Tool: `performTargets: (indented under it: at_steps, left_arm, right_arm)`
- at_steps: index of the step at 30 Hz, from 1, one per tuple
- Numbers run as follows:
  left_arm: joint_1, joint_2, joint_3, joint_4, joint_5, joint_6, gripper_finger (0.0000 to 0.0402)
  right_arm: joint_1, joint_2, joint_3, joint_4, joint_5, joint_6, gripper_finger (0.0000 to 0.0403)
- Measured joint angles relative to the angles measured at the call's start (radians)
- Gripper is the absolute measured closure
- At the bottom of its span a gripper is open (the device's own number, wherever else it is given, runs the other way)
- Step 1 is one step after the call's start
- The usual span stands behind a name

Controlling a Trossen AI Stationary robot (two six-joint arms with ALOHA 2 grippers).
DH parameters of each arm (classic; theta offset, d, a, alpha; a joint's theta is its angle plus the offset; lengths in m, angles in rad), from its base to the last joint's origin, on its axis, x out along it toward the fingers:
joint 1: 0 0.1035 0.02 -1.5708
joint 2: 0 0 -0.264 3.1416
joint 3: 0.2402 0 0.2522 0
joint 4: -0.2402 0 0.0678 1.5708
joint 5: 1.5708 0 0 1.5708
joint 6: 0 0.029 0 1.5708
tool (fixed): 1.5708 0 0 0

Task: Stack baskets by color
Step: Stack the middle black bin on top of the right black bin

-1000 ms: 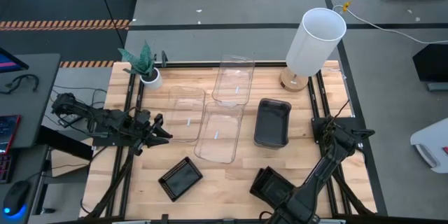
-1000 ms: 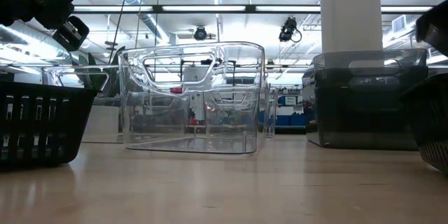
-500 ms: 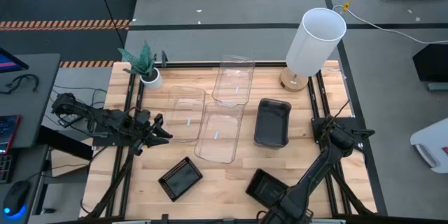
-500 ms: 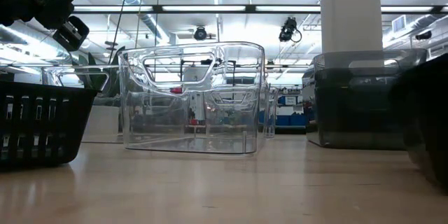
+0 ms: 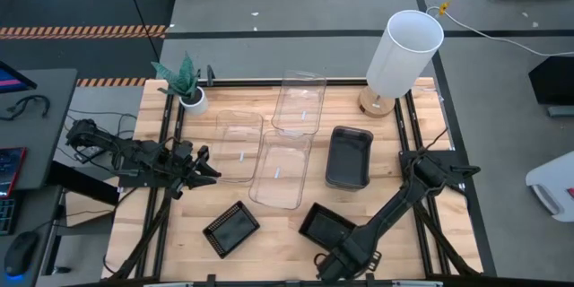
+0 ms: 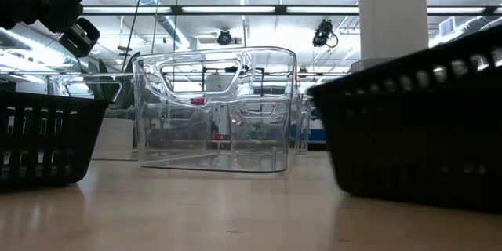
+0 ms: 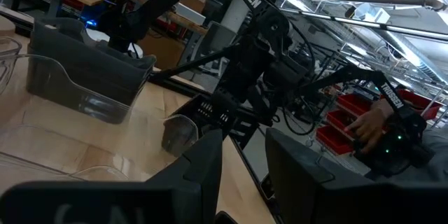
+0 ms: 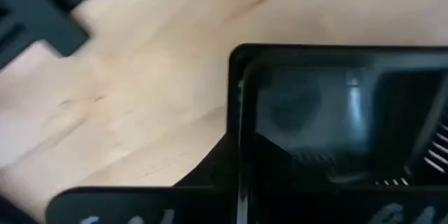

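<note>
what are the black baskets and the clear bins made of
Black baskets: likely matte molded plastic, given the slotted walls in the low view. Clear bins: seemingly glossy transparent plastic; the wooden table shows through and their rims catch highlights.

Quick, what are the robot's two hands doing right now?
Left gripper: open, holding nothing.
Right gripper: opening, letting go of the black basket's rim.
</note>
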Motion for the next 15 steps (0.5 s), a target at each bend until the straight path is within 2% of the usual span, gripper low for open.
performTargets:
  at_steps: [9, 15]
  left_arm:
    - [0.0, 0.0, 0.0, 0.0, 0.0, 0.0, 0.0285]
    - [0.0, 0.0, 0.0, 0.0, 0.0, 0.0, 0.0285]
  right_arm:
    - [-0.034, 0.0, 0.003, 0.012, 0.009, 0.036, 0.0315]
    - [-0.039, 0.001, 0.115, -0.085, 0.011, 0.096, 0.0295]
